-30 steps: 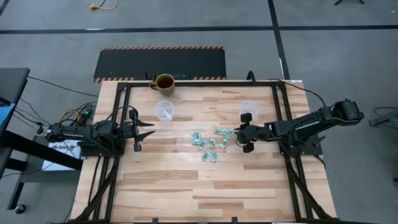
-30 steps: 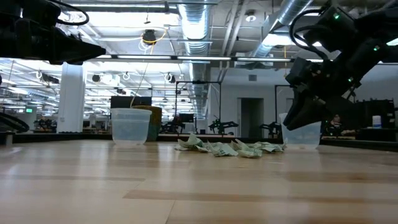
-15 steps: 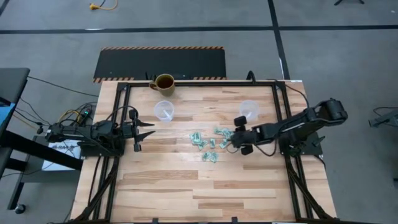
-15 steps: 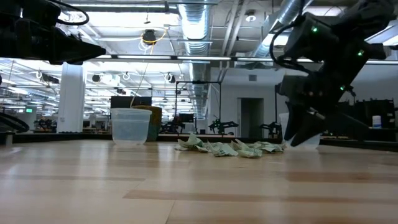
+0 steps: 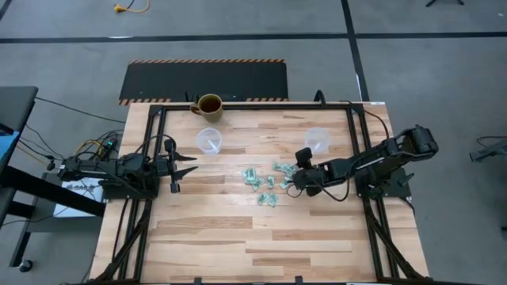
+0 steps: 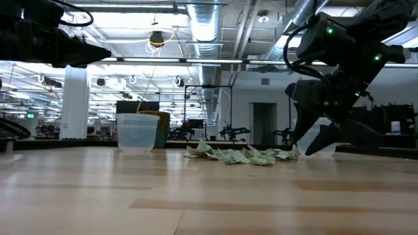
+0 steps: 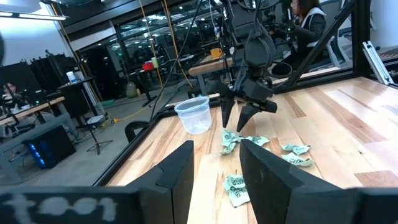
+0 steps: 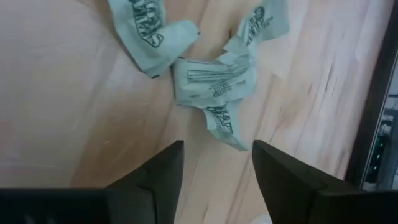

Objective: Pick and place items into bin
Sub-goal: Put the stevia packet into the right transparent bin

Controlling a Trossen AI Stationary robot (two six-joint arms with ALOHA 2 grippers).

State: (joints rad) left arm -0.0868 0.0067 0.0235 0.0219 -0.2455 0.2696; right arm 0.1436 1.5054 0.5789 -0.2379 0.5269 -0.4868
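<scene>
Several small light-green and white crinkly wrapped items [image 5: 265, 182] lie in a loose cluster on the wooden table, also seen in the low view [image 6: 241, 155]. My right gripper [image 5: 295, 180] hangs open just above the right end of the cluster, pointing down. In the right wrist view its gripper [image 8: 217, 171] stands over one crumpled item [image 8: 214, 84], which lies between and beyond the fingers, untouched. My left gripper [image 5: 190, 165] waits open at the table's left, level, pointing at the cluster. The only containers in view are cups and a mug.
One clear plastic cup [image 5: 209, 140] stands far left of the cluster. A second clear plastic cup [image 5: 317, 139] is just beyond my right gripper. A brown mug [image 5: 209, 104] sits at the far edge. Black frame rails [image 5: 360, 158] run along both table sides. Bare wood lies toward the near edge.
My right gripper has moved toward the table's left and down, onto the right end of the cluster of items. Its fingers have opened from nearly shut to about half open. The items have not moved.
</scene>
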